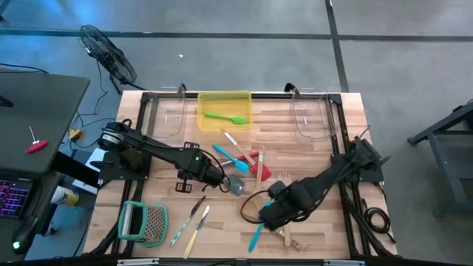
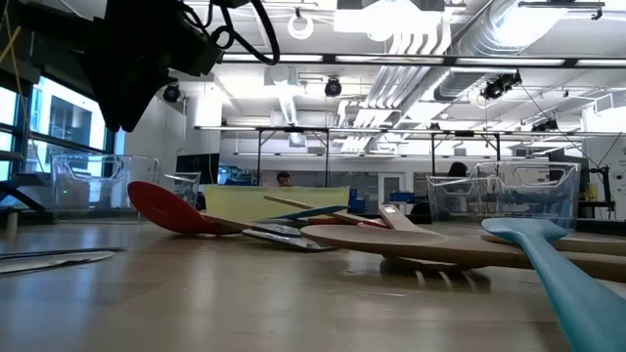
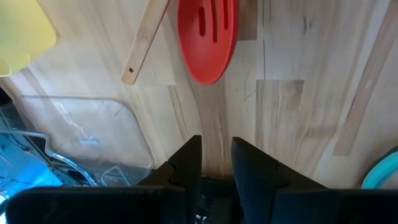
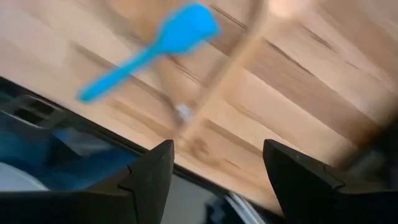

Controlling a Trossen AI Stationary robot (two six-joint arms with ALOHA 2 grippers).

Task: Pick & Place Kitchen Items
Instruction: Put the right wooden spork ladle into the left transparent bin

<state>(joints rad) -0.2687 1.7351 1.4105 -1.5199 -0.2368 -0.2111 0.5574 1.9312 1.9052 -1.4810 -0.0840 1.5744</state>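
Observation:
My left gripper (image 1: 228, 182) is over the table's middle, part open and empty near a red slotted spatula (image 3: 207, 37), whose head lies ahead of the fingers. Its red head also shows in the high view (image 1: 264, 174) and low by the tabletop in the low view (image 2: 161, 207). My right gripper (image 1: 267, 216) is open and empty above the near right part of the table. Its fingers stand wide apart in the right wrist view (image 4: 217, 152). Beneath it lie a blue spatula (image 4: 155, 46) and a pale wooden utensil (image 1: 288, 236). My left gripper holds nothing between its two fingers. The fingers slant down toward the table's right side and hang in the air, clear of the handle. The red spatula lies on the table.
A yellow bin (image 1: 244, 100) with a green spatula (image 1: 225, 117) stands at the far middle, between two clear bins (image 1: 168, 117) (image 1: 310, 118). Several utensils lie heaped at the centre (image 1: 235, 157). Small knives (image 1: 191, 222) and a teal-framed tool (image 1: 144, 222) lie near left.

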